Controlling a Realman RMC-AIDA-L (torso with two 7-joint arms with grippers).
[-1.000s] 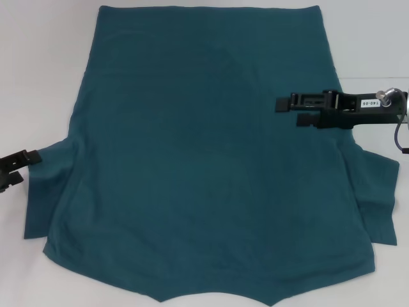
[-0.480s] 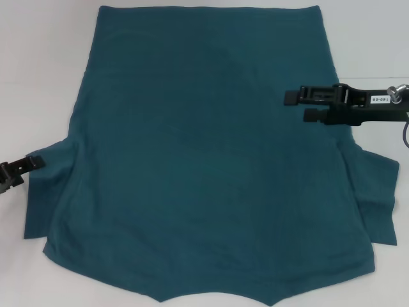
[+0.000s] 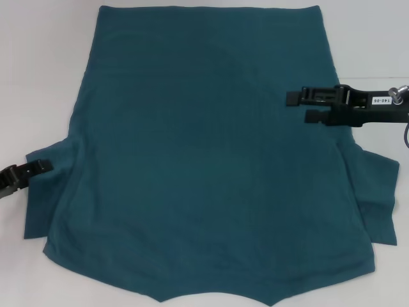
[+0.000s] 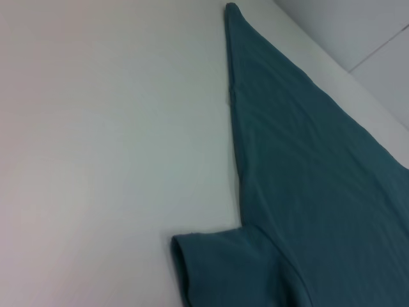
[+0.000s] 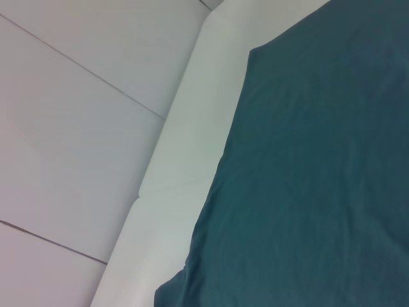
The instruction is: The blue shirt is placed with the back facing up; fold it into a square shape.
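Observation:
The blue shirt [image 3: 204, 153] lies spread flat on the white table [image 3: 38, 77], plain back up, hem at the far side and sleeves out to both sides near me. My right gripper [image 3: 299, 107] is open and hovers over the shirt's right side, about mid-length, pointing left. My left gripper [image 3: 37, 173] is open at the outer edge of the left sleeve [image 3: 48, 192], low near the table. The left wrist view shows that sleeve [image 4: 217, 268] and the shirt's side edge. The right wrist view shows the shirt [image 5: 319, 160] from above.
The shirt covers most of the table; bare white tabletop [image 4: 96, 128] lies left of it and a narrow strip [image 5: 185, 166] to its right. A pale wall [image 5: 77, 128] rises beyond the table's edge.
My left gripper has moved right, up to the left sleeve's edge. My right gripper drew slightly to the right a second ago and has since held still. The shirt has not moved.

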